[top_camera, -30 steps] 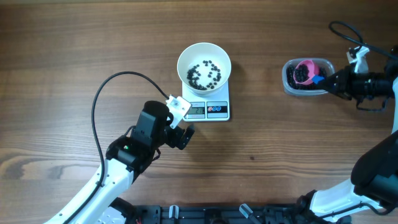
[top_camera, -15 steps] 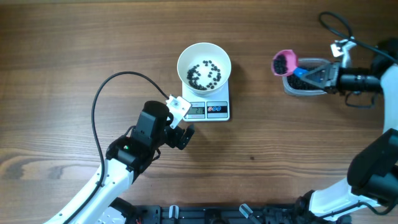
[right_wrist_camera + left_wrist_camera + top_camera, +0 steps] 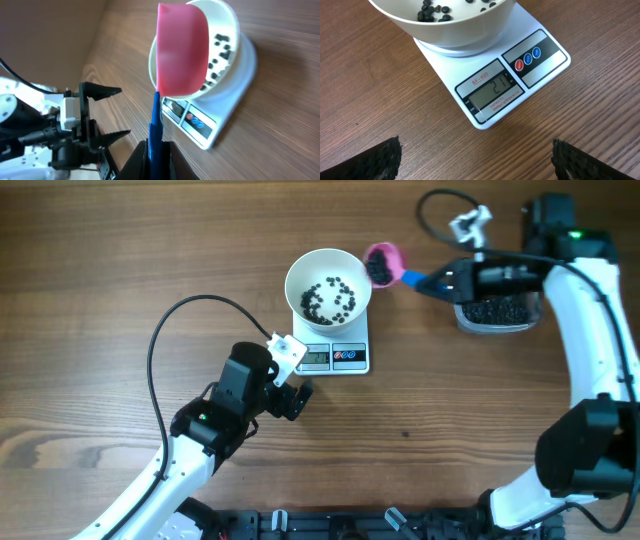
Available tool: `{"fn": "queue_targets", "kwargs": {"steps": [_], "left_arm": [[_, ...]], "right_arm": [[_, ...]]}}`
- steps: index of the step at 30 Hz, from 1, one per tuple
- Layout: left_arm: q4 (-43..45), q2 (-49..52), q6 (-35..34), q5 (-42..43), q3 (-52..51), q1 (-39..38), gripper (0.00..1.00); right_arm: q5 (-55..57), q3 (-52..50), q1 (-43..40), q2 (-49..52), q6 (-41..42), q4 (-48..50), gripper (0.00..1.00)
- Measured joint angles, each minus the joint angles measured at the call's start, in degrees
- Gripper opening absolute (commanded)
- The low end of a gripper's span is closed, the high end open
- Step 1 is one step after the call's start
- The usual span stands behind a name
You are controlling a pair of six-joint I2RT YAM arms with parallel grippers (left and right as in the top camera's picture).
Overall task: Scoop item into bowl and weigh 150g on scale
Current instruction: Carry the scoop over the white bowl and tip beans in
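Observation:
A white bowl (image 3: 328, 283) holding a scatter of small black beans (image 3: 330, 297) stands on the white scale (image 3: 338, 358). In the left wrist view the scale (image 3: 510, 80) shows its grey display and the bowl (image 3: 455, 22) sits above it. My right gripper (image 3: 440, 282) is shut on the blue handle of a pink scoop (image 3: 381, 263) that carries black beans, just right of the bowl's rim. From the right wrist the scoop (image 3: 181, 49) covers part of the bowl (image 3: 225, 35). My left gripper (image 3: 295, 395) stands open over the table in front of the scale.
A clear plastic tub (image 3: 497, 311) full of black beans sits at the right, under the right arm. A black cable (image 3: 170, 330) loops over the table left of the scale.
The right arm has lifted the filled scoop out of the tub and carried it left to the bowl's right rim. The left arm has not moved.

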Motion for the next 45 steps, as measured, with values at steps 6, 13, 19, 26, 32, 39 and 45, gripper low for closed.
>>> {"fn": "queue_targets", "kwargs": {"steps": [6, 13, 19, 26, 32, 39, 45], "left_arm": [[0.0, 0.0, 0.0, 0.0, 0.0, 0.0, 1.0], [0.0, 0.0, 0.0, 0.0, 0.0, 0.0, 1.0], [0.0, 0.0, 0.0, 0.0, 0.0, 0.0, 1.0], [0.0, 0.0, 0.0, 0.0, 0.0, 0.0, 1.0], [0.0, 0.0, 0.0, 0.0, 0.0, 0.0, 1.0], [0.0, 0.0, 0.0, 0.0, 0.0, 0.0, 1.0], [0.0, 0.0, 0.0, 0.0, 0.0, 0.0, 1.0]], "right_arm": [[7.5, 0.0, 9.4, 0.0, 5.1, 4.9, 0.04], [21.1, 0.0, 16.3, 0.0, 7.3, 6.9, 0.05], [38.2, 0.0, 23.6, 0.0, 7.9, 9.6, 0.04], [51.2, 0.0, 29.5, 0.2, 7.9, 11.1, 0.04], [56.7, 0.0, 31.0, 0.2, 7.9, 11.3, 0.04], [58.3, 0.0, 31.6, 0.2, 7.3, 11.3, 0.04], [57.7, 0.0, 31.6, 0.2, 6.9, 11.3, 0.04]]}}
